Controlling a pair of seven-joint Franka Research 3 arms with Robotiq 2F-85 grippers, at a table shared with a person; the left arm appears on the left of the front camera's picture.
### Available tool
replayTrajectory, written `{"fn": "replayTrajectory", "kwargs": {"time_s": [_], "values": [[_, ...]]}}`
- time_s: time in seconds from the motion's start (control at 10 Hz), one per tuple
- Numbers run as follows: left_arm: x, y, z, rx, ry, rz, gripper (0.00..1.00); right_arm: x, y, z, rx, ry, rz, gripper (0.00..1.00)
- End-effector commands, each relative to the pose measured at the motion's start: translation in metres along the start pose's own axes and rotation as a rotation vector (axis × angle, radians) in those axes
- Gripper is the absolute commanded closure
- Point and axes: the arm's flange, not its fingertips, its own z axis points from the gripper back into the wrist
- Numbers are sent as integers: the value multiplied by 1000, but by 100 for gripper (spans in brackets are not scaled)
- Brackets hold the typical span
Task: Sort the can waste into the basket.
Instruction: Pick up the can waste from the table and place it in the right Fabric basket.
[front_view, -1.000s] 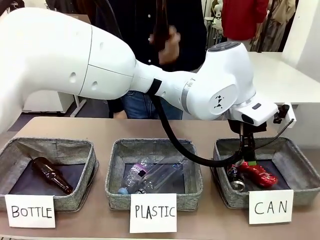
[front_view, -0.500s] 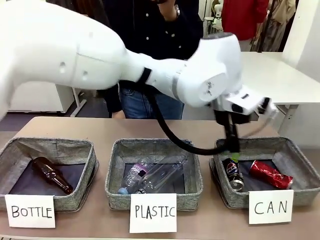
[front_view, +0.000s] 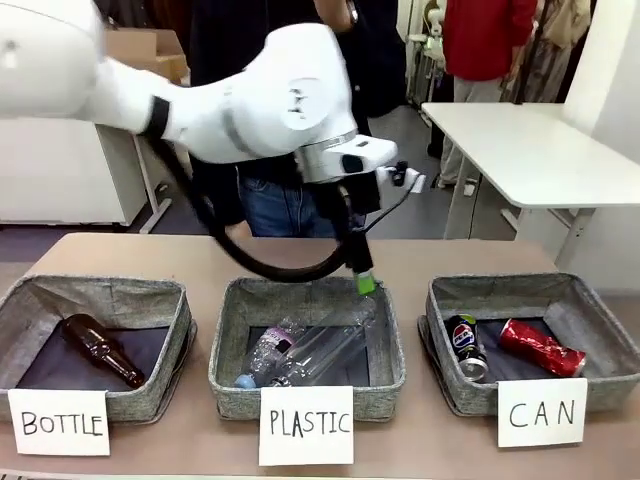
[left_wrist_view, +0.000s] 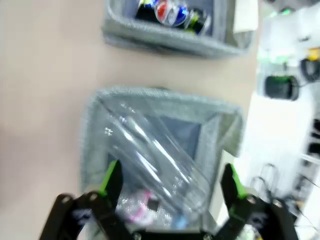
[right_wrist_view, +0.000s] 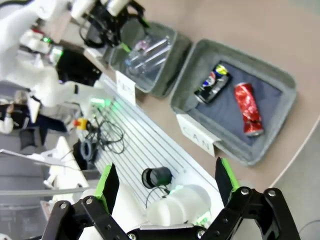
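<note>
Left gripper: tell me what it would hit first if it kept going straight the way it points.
Most likely the clear plastic bottles in the PLASTIC basket. The left gripper, jaws open, points down at them, though depth is hard to judge.

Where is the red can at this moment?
In the front view, the red can lies inside the CAN basket at right, beside the dark can.

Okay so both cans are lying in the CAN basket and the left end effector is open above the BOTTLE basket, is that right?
Not quite. The front view shows the left end effector open above the PLASTIC basket, not the BOTTLE one. Both cans, dark blue and red, do lie in the CAN basket.
</note>
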Motion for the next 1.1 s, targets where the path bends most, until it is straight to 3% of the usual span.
{"fn": "replayTrajectory", "kwargs": {"time_s": [0.0, 0.2, 0.3, 0.5, 0.6, 0.7, 0.8, 0.9, 1.0], "values": [[-58, -16, -5, -29, -63, 65, 0, -7, 0, 14, 16, -7, -14, 0], [-119, -16, 54, 48, -300, 219, 0, -2, 7, -7, 72, 2, 18, 0], [-150, -19, 84, 55, -427, 318, 0, 18, 18, -31, 120, 0, 44, 0], [-203, -30, 128, -30, -671, 475, 0, 57, 46, -89, 281, -39, -16, 0], [-231, -36, 146, -87, -822, 534, 0, 72, 60, -121, 430, -63, -70, 0], [-269, -45, 157, -209, -989, 520, 0, 82, 70, -154, 632, -49, -146, 0], [-305, -54, 159, -342, -1093, 411, 0, 86, 70, -175, 680, -16, -238, 0], [-336, -57, 155, -406, -1210, 388, 0, 89, 65, -183, 701, -25, -309, 0], [-361, -53, 146, -429, -1247, 357, 0, 91, 55, -182, 735, -69, -366, 0]]}}
